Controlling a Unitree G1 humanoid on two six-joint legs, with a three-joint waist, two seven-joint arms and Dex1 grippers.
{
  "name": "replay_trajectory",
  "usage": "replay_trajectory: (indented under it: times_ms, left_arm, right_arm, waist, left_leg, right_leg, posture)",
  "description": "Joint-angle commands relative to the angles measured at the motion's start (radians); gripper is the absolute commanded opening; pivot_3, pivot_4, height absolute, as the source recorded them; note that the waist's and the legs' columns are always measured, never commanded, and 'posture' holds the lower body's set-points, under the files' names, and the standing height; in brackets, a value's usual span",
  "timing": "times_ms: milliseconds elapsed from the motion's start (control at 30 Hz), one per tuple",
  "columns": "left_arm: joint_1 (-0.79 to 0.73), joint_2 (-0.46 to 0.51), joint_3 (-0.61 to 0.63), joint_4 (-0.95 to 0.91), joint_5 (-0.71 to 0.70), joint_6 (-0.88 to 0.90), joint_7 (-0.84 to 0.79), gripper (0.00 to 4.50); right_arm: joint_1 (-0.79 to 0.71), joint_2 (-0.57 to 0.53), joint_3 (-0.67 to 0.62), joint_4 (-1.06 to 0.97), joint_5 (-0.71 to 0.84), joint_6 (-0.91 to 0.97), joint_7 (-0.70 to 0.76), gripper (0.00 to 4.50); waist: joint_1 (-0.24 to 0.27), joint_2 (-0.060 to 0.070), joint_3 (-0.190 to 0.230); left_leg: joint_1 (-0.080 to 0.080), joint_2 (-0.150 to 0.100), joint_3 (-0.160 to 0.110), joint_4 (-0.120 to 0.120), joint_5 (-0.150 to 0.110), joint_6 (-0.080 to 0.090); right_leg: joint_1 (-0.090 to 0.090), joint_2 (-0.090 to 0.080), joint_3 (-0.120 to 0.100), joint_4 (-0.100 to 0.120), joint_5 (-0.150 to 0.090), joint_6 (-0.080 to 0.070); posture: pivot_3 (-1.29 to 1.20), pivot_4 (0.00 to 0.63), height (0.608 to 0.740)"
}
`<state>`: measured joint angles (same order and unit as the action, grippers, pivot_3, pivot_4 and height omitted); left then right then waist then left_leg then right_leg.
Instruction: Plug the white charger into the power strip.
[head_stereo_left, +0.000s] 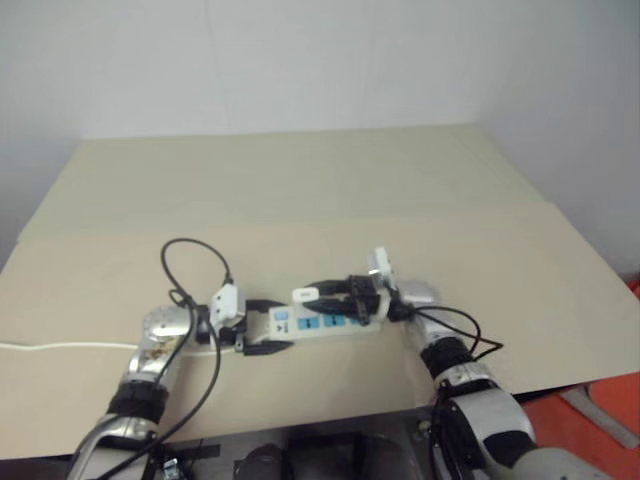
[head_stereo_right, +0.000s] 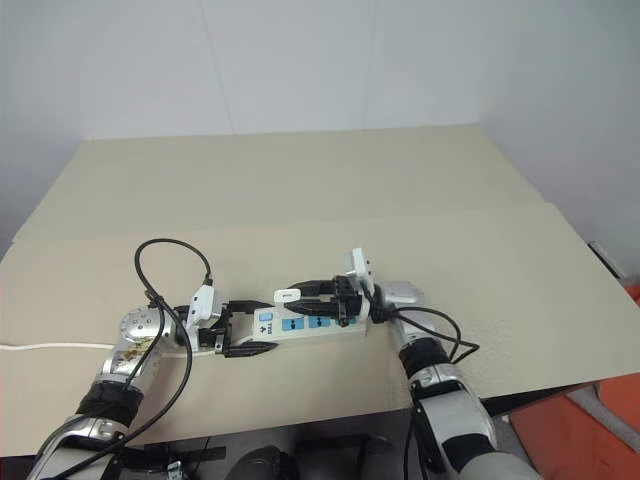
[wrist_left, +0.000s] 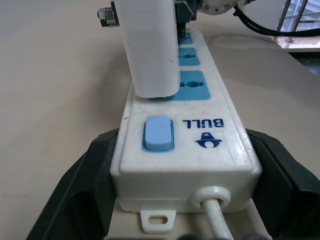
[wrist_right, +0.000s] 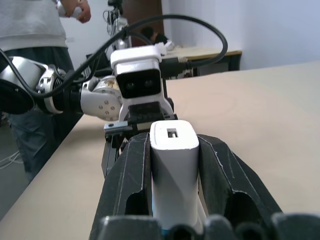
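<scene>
L gripper (head_stereo_left: 262, 328) pinches the switch end of the power strip (head_stereo_left: 330, 322), which lies on the table (head_stereo_left: 300, 190) w/ its cord (head_stereo_left: 60, 346) running off left. R gripper (wrist_right: 172, 165) is clamped on the white charger (wrist_right: 173, 167), held over the socket panel nearest the switch (wrist_left: 158, 132), base right at it.

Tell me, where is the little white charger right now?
The white charger is clamped in the right gripper, standing on the power strip over the blue socket nearest the switch, near the table's front edge.
</scene>
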<state>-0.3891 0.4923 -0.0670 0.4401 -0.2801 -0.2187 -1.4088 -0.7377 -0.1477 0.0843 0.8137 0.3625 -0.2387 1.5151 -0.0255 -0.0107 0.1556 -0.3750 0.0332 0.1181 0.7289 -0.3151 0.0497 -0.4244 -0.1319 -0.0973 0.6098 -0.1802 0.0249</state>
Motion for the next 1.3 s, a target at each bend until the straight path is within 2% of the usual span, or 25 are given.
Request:
replay_trajectory:
  times_ms: [33, 267, 433, 767, 933, 1100, 1300]
  left_arm:
    - [-0.01, 0.019, -0.013, -0.005, 0.009, -0.021, -0.02, 3.3]
    - [0.002, 0.017, -0.013, -0.021, 0.006, -0.019, -0.015, 3.3]
    - [0.001, 0.017, -0.016, -0.025, 0.003, -0.016, -0.017, 3.3]
    - [-0.002, 0.019, -0.015, -0.022, 0.001, -0.015, -0.019, 3.3]
    - [0.001, 0.021, -0.016, -0.028, 0.0, -0.013, -0.018, 3.3]
    - [0.005, 0.021, -0.016, -0.032, -0.002, -0.011, -0.018, 3.3]
    - [0.01, 0.02, -0.02, -0.036, -0.002, -0.011, -0.015, 3.3]
  right_arm:
    - [0.002, -0.005, 0.005, 0.062, -0.037, -0.021, 0.025, 1.13]
    - [-0.006, -0.02, 0.04, 0.104, -0.104, -0.009, -0.025, 1.13]
    - [-0.001, -0.017, 0.03, 0.148, -0.094, -0.122, 0.054, 1.13]
    - [-0.047, -0.032, 0.068, 0.218, -0.156, -0.065, -0.002, 1.13]
    - [-0.039, -0.028, 0.061, 0.216, -0.155, -0.11, 0.021, 1.13]
    - [-0.047, -0.044, 0.088, 0.213, -0.187, -0.064, 0.006, 1.13]
    - [-0.037, -0.044, 0.06, 0.186, -0.152, -0.09, 0.035, 3.1]
  waist:
    - [0.0, 0.0, 0.0]
    - [-0.002, 0.0, -0.001]
    - [-0.003, 0.001, -0.001]
    - [-0.01, 0.002, -0.003]
    - [-0.011, 0.003, -0.003]
    - [-0.012, 0.004, -0.004]
    - [-0.011, 0.003, -0.006]
  left_leg:
    - [0.001, 0.0, 0.0, 0.0, 0.0, 0.0]
    - [0.001, 0.001, 0.0, 0.0, 0.0, 0.0]
    - [0.002, 0.001, 0.0, -0.001, 0.0, 0.0]
    - [0.004, 0.002, 0.0, -0.001, 0.0, 0.0]
    - [0.005, 0.002, 0.0, -0.001, 0.0, 0.0]
    - [0.005, 0.003, 0.0, -0.001, 0.0, 0.0]
    - [0.005, 0.003, -0.001, -0.003, 0.0, 0.0]
  right_leg:
    - [0.0, 0.0, 0.0, 0.0, 0.0, 0.0]
    - [0.0, 0.0, 0.001, 0.0, 0.0, 0.0]
    - [0.001, 0.0, 0.001, 0.0, 0.0, 0.0]
    - [0.002, 0.0, 0.002, 0.001, 0.0, -0.001]
    - [0.002, 0.0, 0.003, 0.001, 0.0, -0.001]
    - [0.002, 0.0, 0.003, 0.001, 0.0, -0.001]
    - [0.002, 0.0, 0.003, 0.001, 0.0, -0.001]
  posture:
    - [0.0, 0.15, 0.74]
    - [0.0, 0.15, 0.74]
    - [0.0, 0.15, 0.74]
    - [0.0, 0.15, 0.74]
    - [0.0, 0.15, 0.74]
    - [0.0, 0.15, 0.74]
    - [0.0, 0.15, 0.74]
